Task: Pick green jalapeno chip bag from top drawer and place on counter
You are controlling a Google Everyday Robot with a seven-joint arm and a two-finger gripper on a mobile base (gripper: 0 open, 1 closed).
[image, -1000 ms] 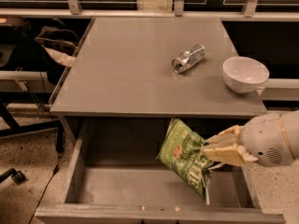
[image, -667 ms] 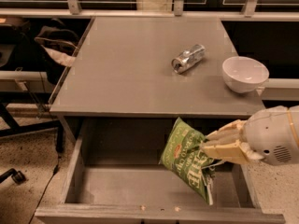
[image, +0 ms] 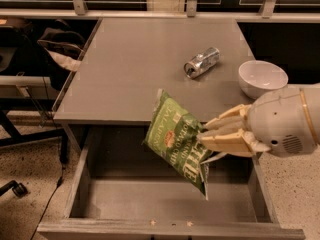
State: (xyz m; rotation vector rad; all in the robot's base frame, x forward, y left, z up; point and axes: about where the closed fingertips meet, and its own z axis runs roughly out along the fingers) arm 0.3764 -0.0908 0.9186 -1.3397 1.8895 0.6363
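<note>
The green jalapeno chip bag, crinkled with white lettering and a small red-orange mark, hangs tilted in the air above the open top drawer, its upper end overlapping the front edge of the counter. My gripper comes in from the right on a white rounded arm and is shut on the bag's right edge with its tan fingers. The drawer is pulled out and its grey floor shows below the bag.
A silver can lies on its side on the counter's right half. A white bowl stands at the counter's right edge, just above my arm. A dark chair and cables are on the left floor side.
The gripper has lifted the chip bag up out of the drawer and moved it left; its top now reaches the counter's front edge.
</note>
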